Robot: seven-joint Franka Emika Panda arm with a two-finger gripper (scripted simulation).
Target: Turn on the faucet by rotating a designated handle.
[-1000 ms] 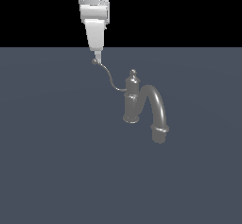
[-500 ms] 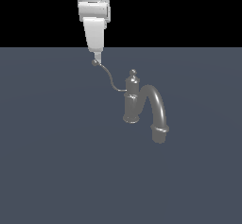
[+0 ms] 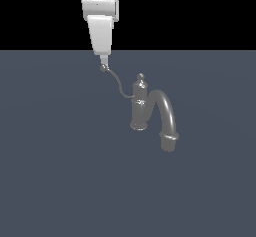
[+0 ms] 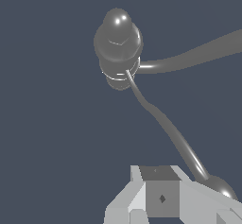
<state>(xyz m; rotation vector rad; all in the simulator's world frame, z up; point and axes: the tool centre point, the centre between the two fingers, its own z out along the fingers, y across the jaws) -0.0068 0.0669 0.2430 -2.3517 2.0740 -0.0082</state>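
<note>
Here, gripper (image 3: 103, 61) at the handle (image 3: 118, 82) ball; finger spacing cannot be determined.
Only the exterior view shows the whole faucet (image 3: 140, 106) spout; open floor (image 3: 55, 171) surrounds it.

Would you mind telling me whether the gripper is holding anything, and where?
Cannot be told: the gripper is at the handle's ball end, but no closed grasp shows.

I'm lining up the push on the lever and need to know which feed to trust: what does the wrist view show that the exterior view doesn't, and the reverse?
Wrist view only: a look down onto the faucet finial, with the gripper finger blocks beside the ball end of the handle.

Exterior view only: the whole arched spout down to its ringed collar, the column's base on the floor, and the gripper reaching down from above.

Both: the S-curved handle running from column to ball, with the fingertips at the ball.
</note>
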